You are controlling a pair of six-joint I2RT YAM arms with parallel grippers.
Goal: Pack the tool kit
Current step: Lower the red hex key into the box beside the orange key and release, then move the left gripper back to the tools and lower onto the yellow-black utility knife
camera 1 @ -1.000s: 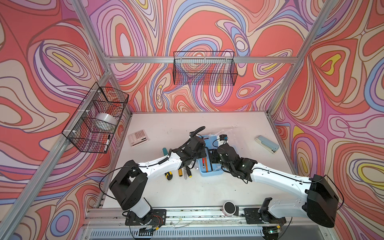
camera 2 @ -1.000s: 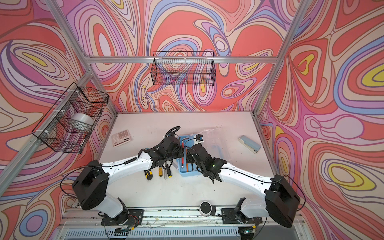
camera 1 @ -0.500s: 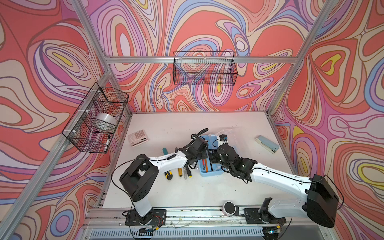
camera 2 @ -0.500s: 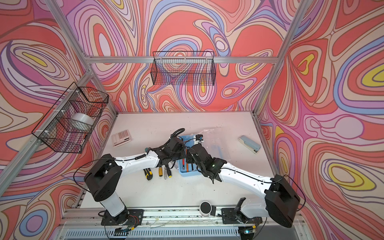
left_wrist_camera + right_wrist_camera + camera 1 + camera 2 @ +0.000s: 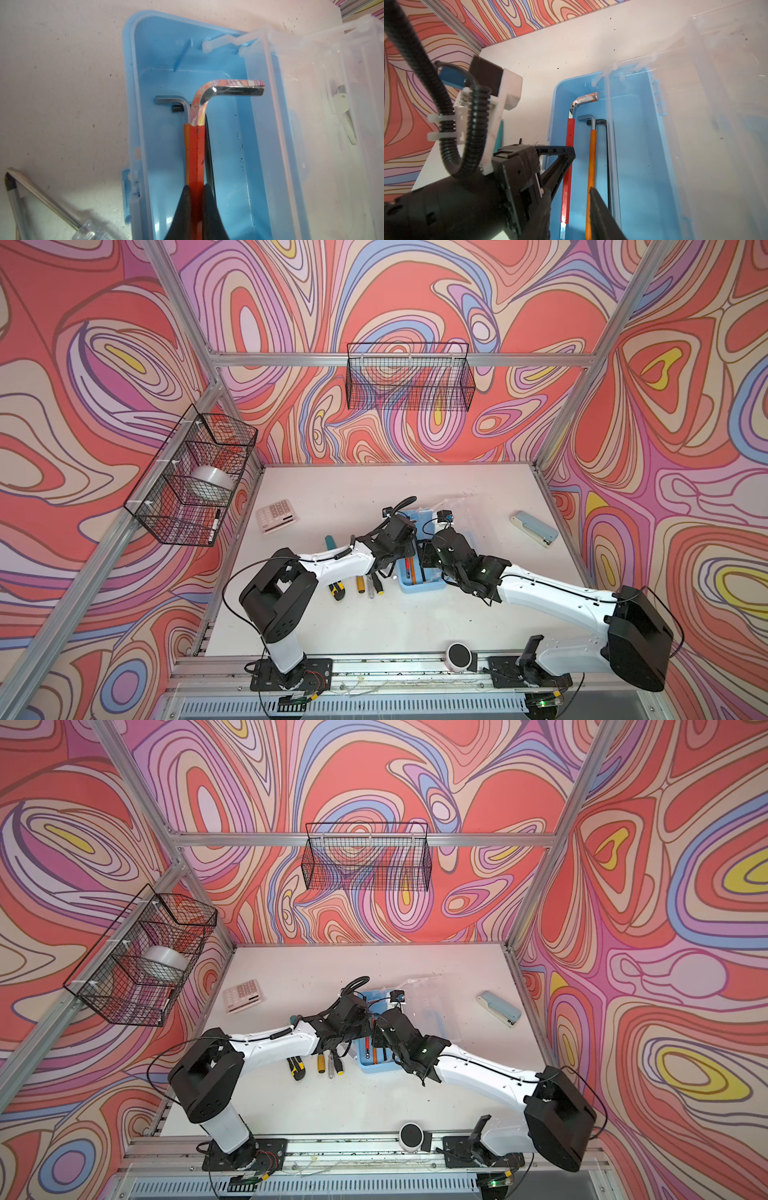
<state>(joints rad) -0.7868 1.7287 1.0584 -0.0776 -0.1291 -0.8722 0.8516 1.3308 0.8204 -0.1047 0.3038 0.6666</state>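
My left gripper [image 5: 196, 188] is clamped on the red-sleeved hex key [image 5: 196, 149]. Both black fingers [image 5: 184, 199] press its sleeve from either side, inside the light-blue case [image 5: 234, 149]. The key's long arm runs along the case, and its chromed short arm bends toward the hinge side, where the clear lid [image 5: 332, 104] hangs open. I cannot tell whether the key touches the case floor.

An orange-sleeved hex key [image 5: 592, 158] and a thin black hex key [image 5: 607, 145] also lie in the case. From my left wrist, the red key covers most of the orange one, but the black one's long arm shows plainly beside it. A pale shape shows through the lid, too blurred to name.

My right gripper [image 5: 424, 558] is over the case too. Its wrist view shows both fingers, cut off at the picture's edge, with one tip just beside the orange sleeve. These fingers are apart and not holding anything.

In both top views my two wrists crowd over the case and hide all but the end nearest my bases and part of the far end.

On the table [image 5: 374, 635], just beside the case on the side away from the lid, lie the yellow-black cutter [image 5: 337, 591] and the screwdrivers [image 5: 360, 584]. Their far ends are under my left forearm. The teal cutter [image 5: 331, 542] pokes out beyond that forearm, mostly hidden.

The stapler [image 5: 534, 529] lies well apart from the case on the lid's side. The calculator [image 5: 276, 516] lies well apart on the opposite side.
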